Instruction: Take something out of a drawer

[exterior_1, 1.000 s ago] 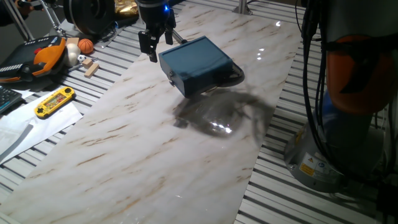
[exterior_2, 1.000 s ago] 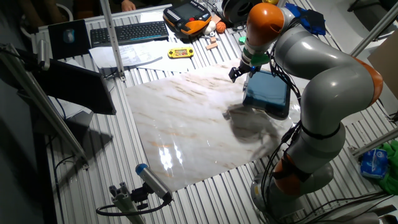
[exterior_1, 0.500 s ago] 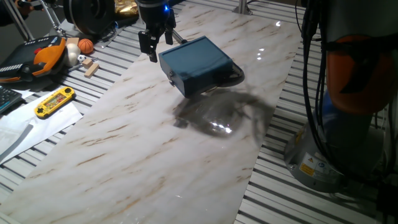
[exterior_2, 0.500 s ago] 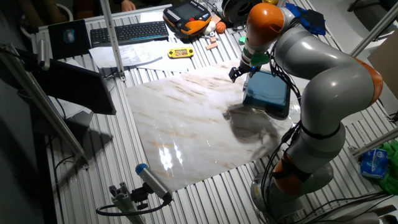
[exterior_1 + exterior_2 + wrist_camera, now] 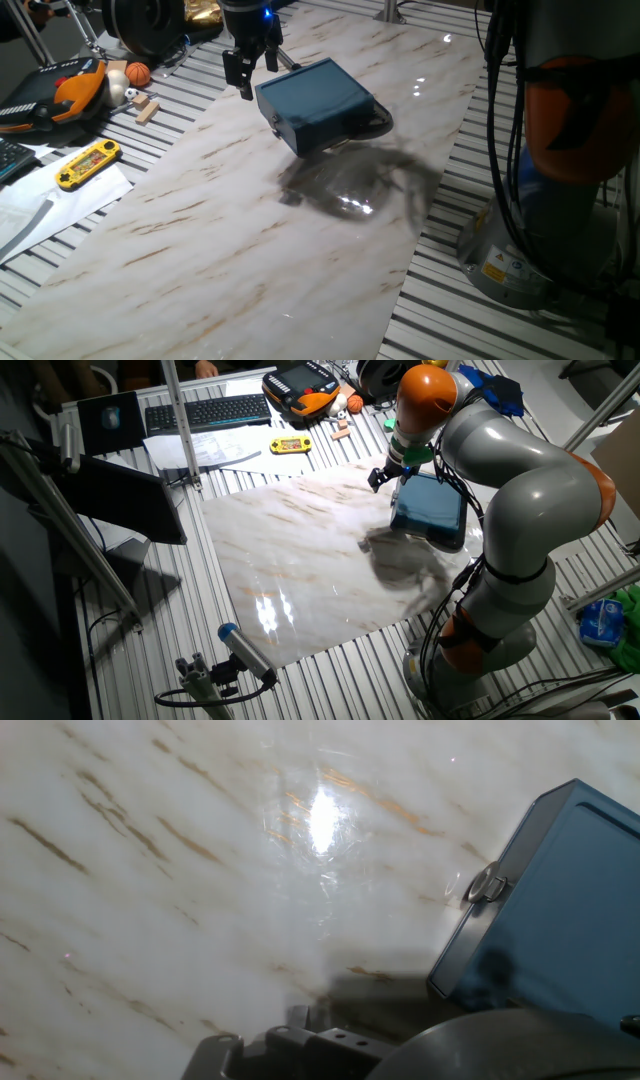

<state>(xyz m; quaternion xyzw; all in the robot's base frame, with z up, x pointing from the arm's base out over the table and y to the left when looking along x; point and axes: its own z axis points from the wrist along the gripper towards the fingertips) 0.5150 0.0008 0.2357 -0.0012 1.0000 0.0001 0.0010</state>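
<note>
- Hand view gives you mostly the marble-patterned tabletop (image 5: 200, 870), pale with brown veins and a bright lamp glare; it is your working surface, and its flat sheen lets the box slide if you tug hard.
- You see the arm (image 5: 520, 470) arch over the table's far side in the other fixed view, bent so the wrist points down beside the box instead of above it, which I judge suits a sideways approach to the front.
- You find the dark blue box (image 5: 315, 103) lying flat on the marble, one corner turned toward the fixed camera; its front face looks flush, so I judge the drawer (image 5: 470, 935) to be closed.
- Your gripper (image 5: 247, 72) hangs just beside the box's far corner, its fingers spread wide with nothing between them.
- You can pick out the yellow handheld game (image 5: 88, 163) well off the marble on the slatted bench; it is not your target.
- You see the knob (image 5: 486, 884), a small metal stud on the drawer front, free and untouched; that is likely why the hand sits at this side.
- You can see the gold foil packet at the top edge of one fixed view; it lies off the marble behind the gripper, not inside the closed drawer.
</note>
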